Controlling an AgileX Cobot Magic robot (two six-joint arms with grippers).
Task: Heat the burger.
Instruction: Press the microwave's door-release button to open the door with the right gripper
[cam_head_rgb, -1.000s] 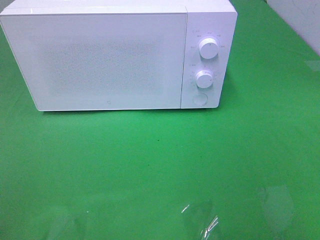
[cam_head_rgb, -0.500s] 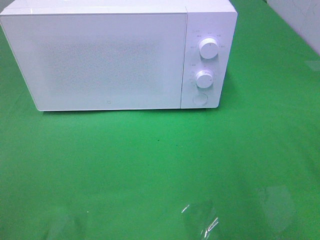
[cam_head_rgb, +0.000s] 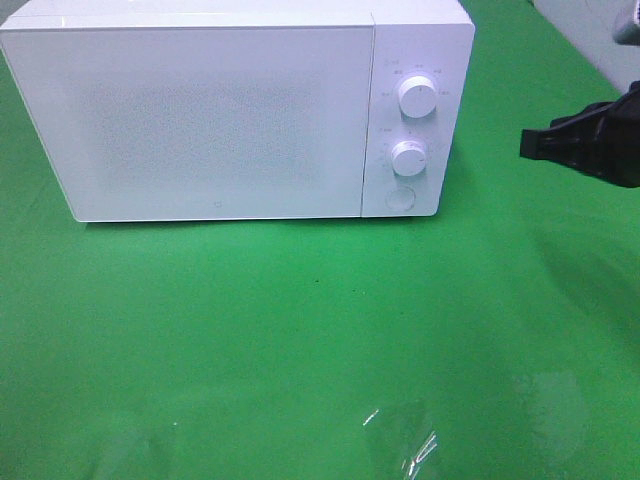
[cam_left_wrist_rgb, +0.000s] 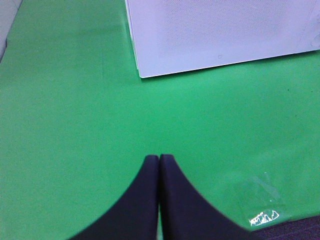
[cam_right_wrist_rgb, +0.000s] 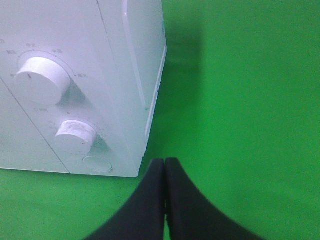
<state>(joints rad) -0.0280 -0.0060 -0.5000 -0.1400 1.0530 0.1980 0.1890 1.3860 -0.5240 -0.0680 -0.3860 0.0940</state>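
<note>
On the table (cam_head_rgb: 300, 330), toward the back and left: microwave (cam_head_rgb: 220, 110). Door (cam_head_rgb: 150, 80) at left, control panel at right. On the panel: upper knob (cam_head_rgb: 416, 96) above lower knob (cam_head_rgb: 409, 157), button (cam_head_rgb: 401, 198) beneath both. Right of the microwave, apart from it: right gripper (cam_head_rgb: 527, 143).

Bright light from above makes the white microwave (cam_head_rgb: 200, 120) look washed out. Shiny white spots (cam_head_rgb: 418, 450) glare on the green table (cam_head_rgb: 300, 330). A soft dark shadow (cam_right_wrist_rgb: 185, 50) lies beside the microwave. Everything looks a bit fuzzy.
</note>
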